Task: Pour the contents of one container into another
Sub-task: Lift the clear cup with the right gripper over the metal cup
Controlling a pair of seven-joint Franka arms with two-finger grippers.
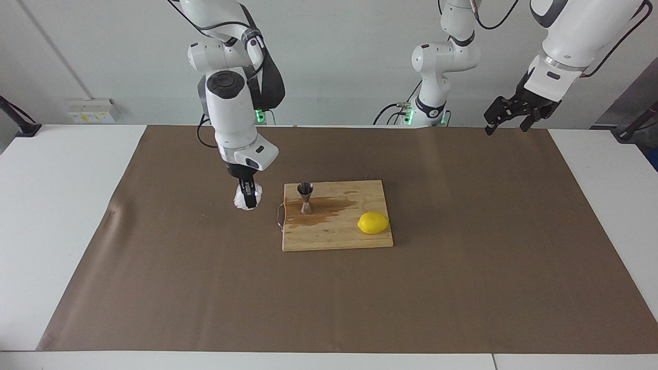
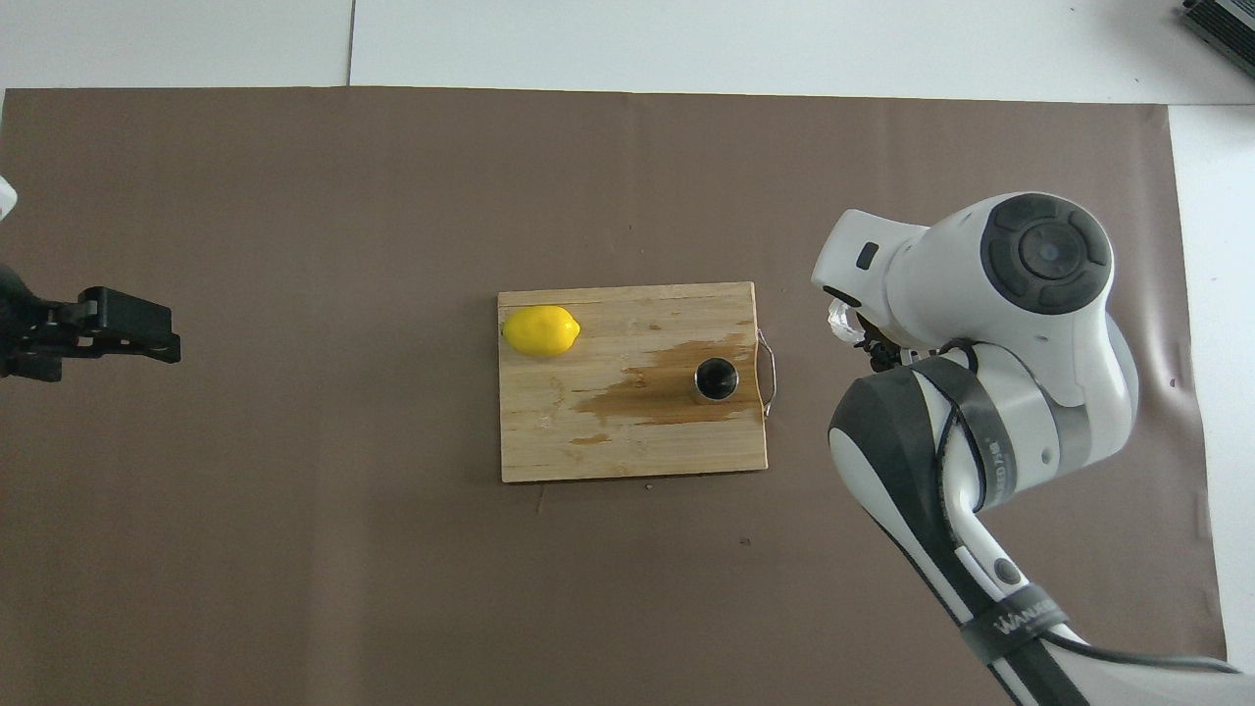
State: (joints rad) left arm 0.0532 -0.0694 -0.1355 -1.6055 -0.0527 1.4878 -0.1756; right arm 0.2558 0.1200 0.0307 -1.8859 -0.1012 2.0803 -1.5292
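Note:
The clear glass cup (image 1: 240,197) is held in the air above the brown mat beside the handle end of the cutting board, toward the right arm's end of the table. My right gripper (image 1: 250,201) comes straight down onto it and its fingers are closed on the cup's rim. In the overhead view the right wrist hides all but a sliver of the cup (image 2: 836,320). The steel jigger (image 1: 306,198) stands upright on the board near the cup; it also shows in the overhead view (image 2: 716,380). My left gripper (image 1: 509,119) waits raised and open over the mat's edge at the left arm's end, and shows in the overhead view (image 2: 118,331).
The wooden cutting board (image 1: 329,237) lies mid-table with a dark wet stain (image 1: 321,211) spreading from the jigger. A yellow lemon (image 1: 373,223) rests on the board's other end. A brown mat (image 1: 462,267) covers most of the table.

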